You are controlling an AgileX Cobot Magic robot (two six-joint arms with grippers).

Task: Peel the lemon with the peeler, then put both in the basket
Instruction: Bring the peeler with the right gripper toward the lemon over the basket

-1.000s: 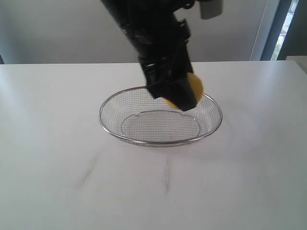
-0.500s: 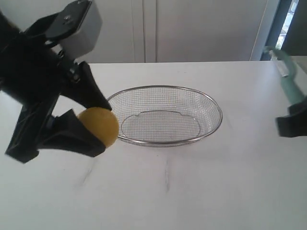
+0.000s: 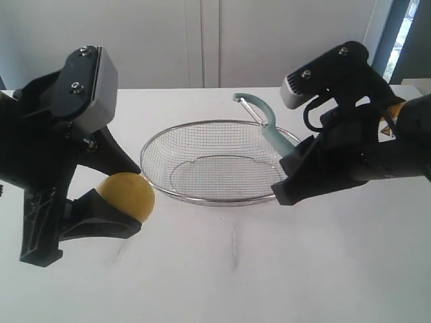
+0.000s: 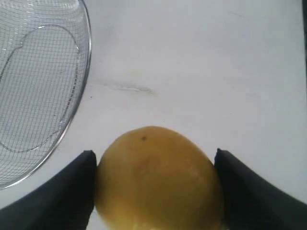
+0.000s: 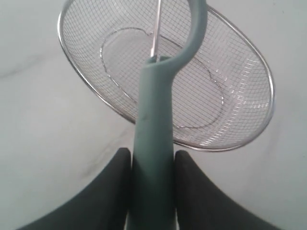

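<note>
So the right gripper [image 3: 291,176] swung in from the right edge, clamped on the peeler [image 3: 266,124] over the basket [image 3: 202,200] rim, while the left gripper [image 3: 120,192] at lower left pinched the lemon [image 3: 128,194], probably lining up to peel.

White table [image 3: 316,276] — pale wall [image 3: 155,40], window [image 3: 406,27]

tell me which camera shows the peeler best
The exterior view: it shows the peeler from curved head to handle. The right wrist view shows mostly the handle clamped in the right hand, head cropped. The left wrist view misses it.
</note>
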